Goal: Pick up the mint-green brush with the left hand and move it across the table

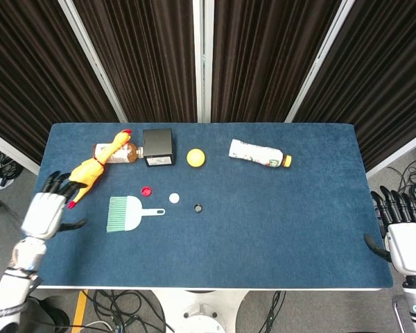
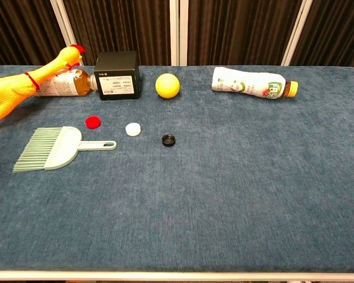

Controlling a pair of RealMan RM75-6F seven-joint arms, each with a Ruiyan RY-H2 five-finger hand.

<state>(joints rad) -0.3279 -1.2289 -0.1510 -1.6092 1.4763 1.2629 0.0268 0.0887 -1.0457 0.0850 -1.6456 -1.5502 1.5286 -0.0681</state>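
Fingers [image 1: 55, 182] overlap chicken's [image 1: 87, 173] feet.

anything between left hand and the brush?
Nothing. In the head view only bare blue cloth separates the left hand from the brush; the rubber chicken lies further back.

Rubber chicken [image 1: 87, 175] probably crowds the brush's [image 1: 127, 213] far-left approach.

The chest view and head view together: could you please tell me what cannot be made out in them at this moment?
- Both robot hands: outside the chest view; only the head view shows the left robot hand and right robot hand.
- Rubber chicken: its lower body is cut off by the chest view's left edge.
- Amber bottle: partly hidden behind the chicken; label print too small.
- Black box: label text too small to read.
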